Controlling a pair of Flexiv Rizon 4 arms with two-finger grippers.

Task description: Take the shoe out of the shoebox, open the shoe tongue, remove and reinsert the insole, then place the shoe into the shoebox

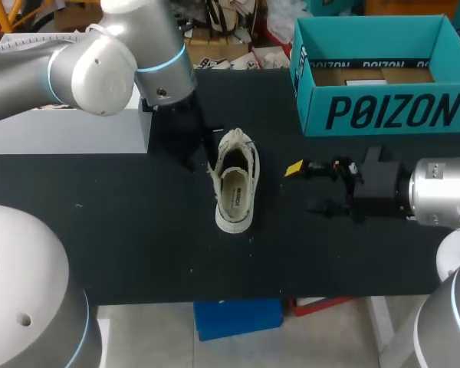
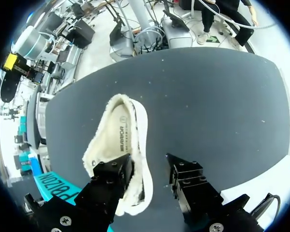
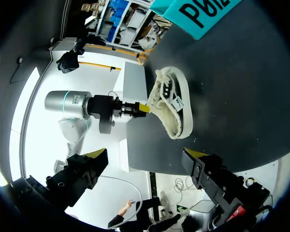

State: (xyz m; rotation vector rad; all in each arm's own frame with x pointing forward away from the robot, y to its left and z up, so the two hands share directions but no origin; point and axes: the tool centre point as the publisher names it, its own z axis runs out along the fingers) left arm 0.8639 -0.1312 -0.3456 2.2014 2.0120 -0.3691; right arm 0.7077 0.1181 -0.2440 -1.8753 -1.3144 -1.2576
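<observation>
**Shoe out on the desk, both end effectors spread**

The shoe (image 1: 236, 188) lies on the black desk (image 1: 123, 230), roughly at its middle, outside the shoebox. It rests on its sole, with its laced end toward the far side and its open heel end toward the near side. The insole (image 2: 121, 135) shows inside the opening, lying flat in the shoe.

The teal shoebox (image 1: 383, 111) stands open at the far right of the desk, well apart from the shoe. Brown card shows on its floor.

The left arm comes in from the far left and its end effector (image 2: 149, 165) hangs just over the shoe's far left side. Its fingers are spread. In the left wrist view one finger (image 2: 112, 175) sits over the shoe's fleecy rim, while the other stands above bare desk beside the shoe, with a gap between it and the sole. From the right wrist view a yellow tip of this end effector meets the shoe's edge.

The right arm reaches in low from the right. Its end effector (image 3: 146, 155) is to the right of the shoe and points toward it. Its fingers are spread wide with nothing between them.
</observation>
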